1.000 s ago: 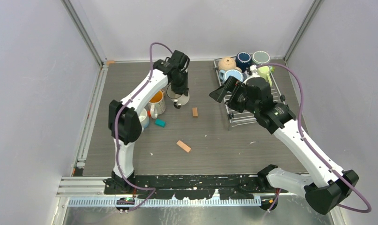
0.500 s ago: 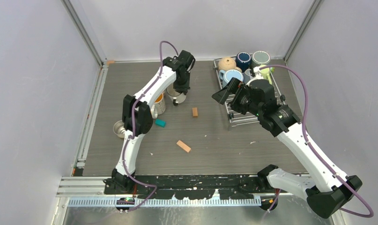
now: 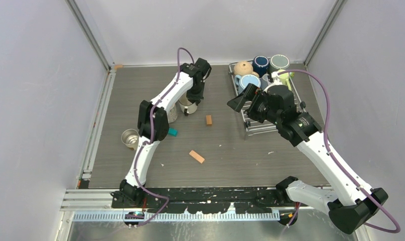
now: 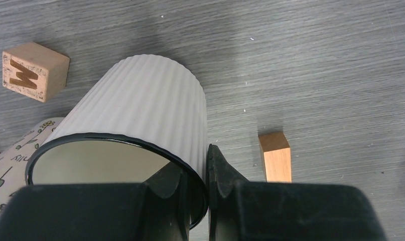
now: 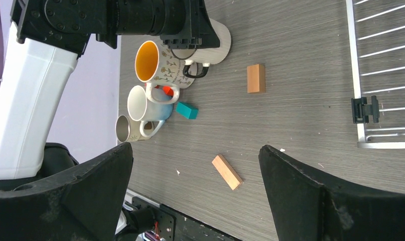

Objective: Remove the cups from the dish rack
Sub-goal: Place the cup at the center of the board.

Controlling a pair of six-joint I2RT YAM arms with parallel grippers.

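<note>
My left gripper (image 3: 192, 100) (image 4: 206, 156) is shut on the black rim of a white ribbed cup (image 4: 150, 110) (image 3: 188, 106), one finger inside and one outside. The cup sits low over the table beside an orange-lined cup (image 5: 150, 63) (image 3: 171, 113). A white cup (image 5: 140, 103) and a small metallic cup (image 3: 129, 137) stand further left. The dish rack (image 3: 263, 125) (image 5: 386, 75) holds a round tan (image 3: 243, 67) item and navy (image 3: 261, 63), grey-green (image 3: 279, 62), light blue (image 3: 250, 80) and lime green (image 3: 284, 76) cups. My right gripper (image 3: 242, 97) (image 5: 195, 150) hovers open at the rack's left edge, holding nothing.
A small wooden block (image 3: 209, 120) (image 4: 275, 155), a long wooden block (image 3: 196, 156) (image 5: 226, 171) and a teal block (image 3: 171, 131) lie on the table between the arms. A lettered wooden cube (image 4: 34, 70) sits near the held cup. Walls close in at the back and both sides.
The left arm has swung its elbow right and lowered the ribbed cup, uncovering the metallic cup. The right arm shifted a little at first, then stayed still.
</note>
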